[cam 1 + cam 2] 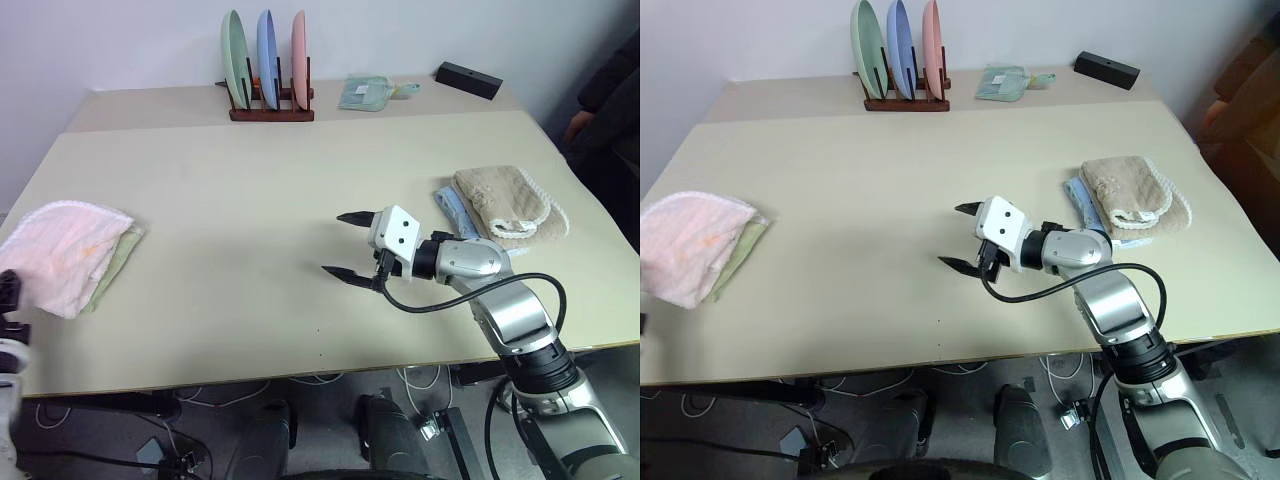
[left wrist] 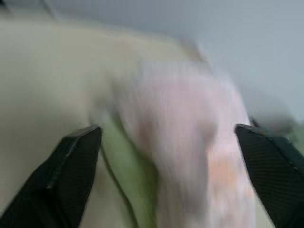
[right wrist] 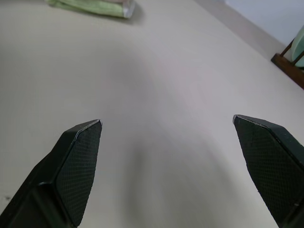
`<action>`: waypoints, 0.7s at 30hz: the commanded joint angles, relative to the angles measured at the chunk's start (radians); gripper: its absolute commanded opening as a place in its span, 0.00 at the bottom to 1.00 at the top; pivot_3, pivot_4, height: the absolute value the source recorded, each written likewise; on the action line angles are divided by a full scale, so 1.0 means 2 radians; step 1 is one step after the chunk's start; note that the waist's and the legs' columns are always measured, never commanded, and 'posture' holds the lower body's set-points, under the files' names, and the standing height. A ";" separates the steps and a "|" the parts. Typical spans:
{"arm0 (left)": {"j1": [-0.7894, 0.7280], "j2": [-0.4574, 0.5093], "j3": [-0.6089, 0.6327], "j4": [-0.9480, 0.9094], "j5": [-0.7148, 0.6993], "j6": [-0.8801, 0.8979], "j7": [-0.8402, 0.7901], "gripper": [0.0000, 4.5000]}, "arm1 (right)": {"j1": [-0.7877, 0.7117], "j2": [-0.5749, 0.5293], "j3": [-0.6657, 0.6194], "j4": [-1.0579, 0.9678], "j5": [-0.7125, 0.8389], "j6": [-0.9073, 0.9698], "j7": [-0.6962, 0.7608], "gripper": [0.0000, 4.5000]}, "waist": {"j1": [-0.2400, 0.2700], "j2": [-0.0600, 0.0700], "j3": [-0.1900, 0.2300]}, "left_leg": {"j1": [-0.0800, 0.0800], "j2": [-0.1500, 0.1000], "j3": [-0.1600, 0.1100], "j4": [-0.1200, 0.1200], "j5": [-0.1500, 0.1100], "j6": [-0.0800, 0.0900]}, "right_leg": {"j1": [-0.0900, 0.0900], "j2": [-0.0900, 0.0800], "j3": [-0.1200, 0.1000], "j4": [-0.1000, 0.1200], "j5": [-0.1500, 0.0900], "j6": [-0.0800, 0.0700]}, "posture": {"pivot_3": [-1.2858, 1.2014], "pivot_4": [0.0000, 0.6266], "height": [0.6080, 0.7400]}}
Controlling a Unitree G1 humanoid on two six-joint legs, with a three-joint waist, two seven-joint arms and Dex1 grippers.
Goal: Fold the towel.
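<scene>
Our right gripper (image 1: 350,246) hangs over the middle of the table (image 1: 250,190), fingers spread wide with nothing between them; in its wrist view the two black pads (image 3: 76,166) frame bare tabletop only. It touches no cloth. Our left gripper (image 2: 166,175) is also released: its wrist view shows both fingers far apart, with pink and green cloth lying ahead in the gap, blurred, and we cannot tell whether the tips brush it. In the head view only a dark bit of that arm shows at the left edge, at about 8 o'clock from the table's centre.

The towel (image 1: 62,250), pale pink and fluffy, lies at the far left edge of the table, at about 9 o'clock from our right gripper and well apart from it. It already sits as a folded bundle, resting on top of the light green towel (image 1: 118,258), whose edge peeks out on the side toward the centre. Its long axis runs roughly from 1 o'clock to 7 o'clock across the pictures. The left arm is plainly the nearer one; the right would have to cross most of the table.

We judge the fold is essentially done and both hands are free of it. Across the table, at about 2 o'clock from the right gripper, lies the beige towel (image 1: 505,200), and a plate rack (image 1: 270,105) stands at the back, neither involved.
</scene>
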 commanded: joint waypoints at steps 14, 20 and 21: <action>0.001 0.150 -0.366 -0.152 0.346 -0.059 -0.185 0.99 | -0.013 -0.024 -0.126 0.126 0.021 0.007 -0.051 1.00 | 0.007 0.000 0.000 | 0.000 0.000 0.001 -0.001 0.000 0.000 | 0.000 0.000 0.000 -0.001 0.000 0.000 | 0.52 0.24 1.00; -0.035 0.102 -0.439 -0.111 0.421 -0.103 -0.200 0.99 | 0.034 -0.021 -0.149 0.113 0.045 0.041 -0.062 1.00 | 0.000 0.000 0.000 | 0.000 0.000 0.001 -0.001 0.000 0.000 | 0.000 0.000 0.001 0.000 0.001 0.001 | 0.52 0.24 1.00; -0.037 0.097 -0.449 -0.106 0.430 -0.111 -0.206 0.99 | 0.042 -0.021 -0.152 0.107 0.048 0.043 -0.063 1.00 | 0.000 0.000 0.000 | 0.000 0.000 0.001 -0.001 0.000 0.000 | 0.000 0.000 0.001 0.000 0.001 0.001 | 0.52 0.24 1.00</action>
